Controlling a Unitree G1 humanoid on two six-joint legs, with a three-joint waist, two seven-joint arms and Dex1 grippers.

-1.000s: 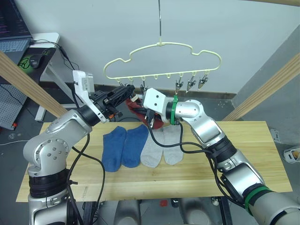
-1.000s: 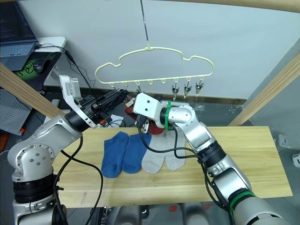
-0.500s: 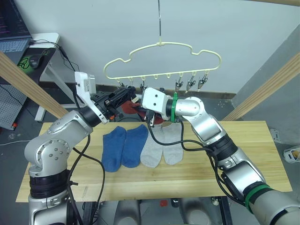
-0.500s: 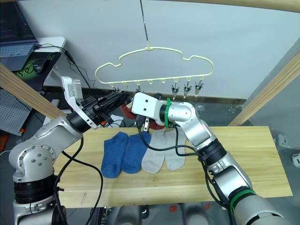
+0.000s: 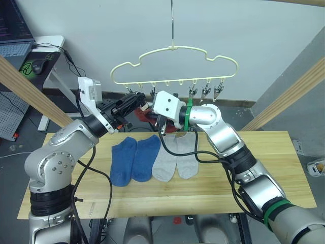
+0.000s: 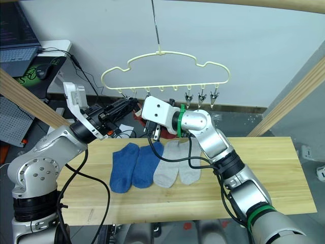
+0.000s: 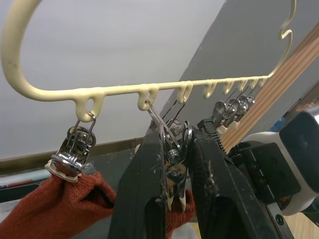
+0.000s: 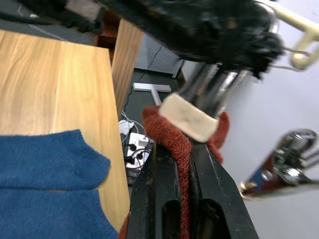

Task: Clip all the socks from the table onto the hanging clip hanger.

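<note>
left gripper [image 7: 173,196]: squeezing second metal clip [image 7: 172,149] of pale yellow cloud-shaped wire hanger [image 5: 175,48] | right gripper [image 8: 182,199]: pinching rust-red knit sock [image 8: 169,137] just under that clip | blue [image 5: 133,158] and grey socks [image 5: 175,157]: below hanger, on light wood table [image 5: 264,168]

two blue socks [image 5: 134,158] and two grey socks [image 5: 174,158] lie on table [image 5: 264,178].

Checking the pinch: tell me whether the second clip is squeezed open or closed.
Squeezed open: the left gripper pinches the second clip, its tips spread above a rust red sock.
</note>
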